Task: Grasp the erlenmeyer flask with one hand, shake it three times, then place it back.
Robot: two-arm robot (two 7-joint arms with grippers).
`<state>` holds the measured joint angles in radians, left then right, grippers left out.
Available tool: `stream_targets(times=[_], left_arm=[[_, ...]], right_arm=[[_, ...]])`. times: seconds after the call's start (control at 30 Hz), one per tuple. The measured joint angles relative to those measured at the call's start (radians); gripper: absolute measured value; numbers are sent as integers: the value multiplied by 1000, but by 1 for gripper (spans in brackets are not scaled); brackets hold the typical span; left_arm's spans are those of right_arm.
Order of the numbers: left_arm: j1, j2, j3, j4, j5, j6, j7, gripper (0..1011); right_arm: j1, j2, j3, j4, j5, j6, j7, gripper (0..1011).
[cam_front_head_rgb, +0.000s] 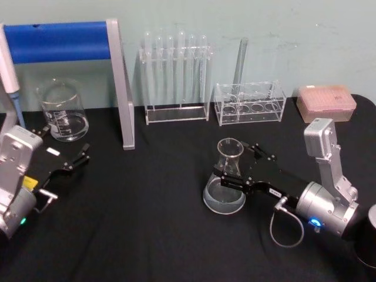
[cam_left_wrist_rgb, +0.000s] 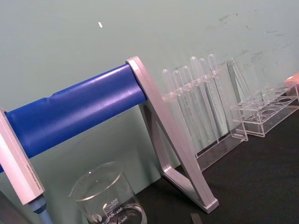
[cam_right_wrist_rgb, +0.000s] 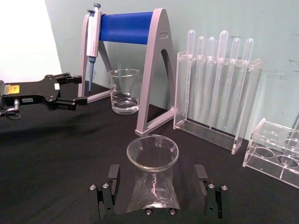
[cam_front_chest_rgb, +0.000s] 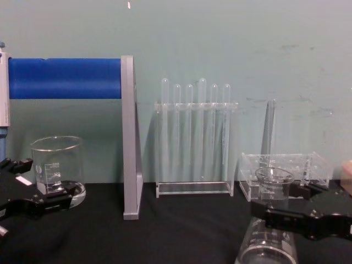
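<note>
Erlenmeyer flask (cam_front_head_rgb: 223, 198) upright on tabletop (cam_front_head_rgb: 147, 223), right of centre, twd front edge. Right gripper (cam_front_head_rgb: 238, 167) at neck, jaws apart either side, glass not yet clamped. You're lined up under flared rim, prob. for secure hold. Left gripper (cam_front_head_rgb: 64, 144) parked nr left edge, jaws apart.

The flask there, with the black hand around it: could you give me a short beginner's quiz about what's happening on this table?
1. True or false: the erlenmeyer flask lies tipped on its side on the table.
2. The jaws of the right hand stand either side of which part of the flask? A) the wide base B) the narrow neck C) nothing, the hand is far from it
3. Fill in: the glass vessel standing closest to the open left hand is the ____.

Key: 1 false, it stands upright. 2 B, with gaps showing on both sides. 3 beaker.
</note>
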<state>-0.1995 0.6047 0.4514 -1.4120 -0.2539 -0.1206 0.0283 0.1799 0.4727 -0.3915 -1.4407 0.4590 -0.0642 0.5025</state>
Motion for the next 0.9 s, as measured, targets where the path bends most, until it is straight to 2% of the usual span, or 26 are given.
stream_targets(times=[0.47,0.9], left_arm=[[0,0,0,0,0,0,0,1001],[0,0,0,0,0,0,0,1001]], right_arm=[[31,-39,2,39,-17,5,-1,1000],[32,-49,6,41,-36,-8,-5,1000]])
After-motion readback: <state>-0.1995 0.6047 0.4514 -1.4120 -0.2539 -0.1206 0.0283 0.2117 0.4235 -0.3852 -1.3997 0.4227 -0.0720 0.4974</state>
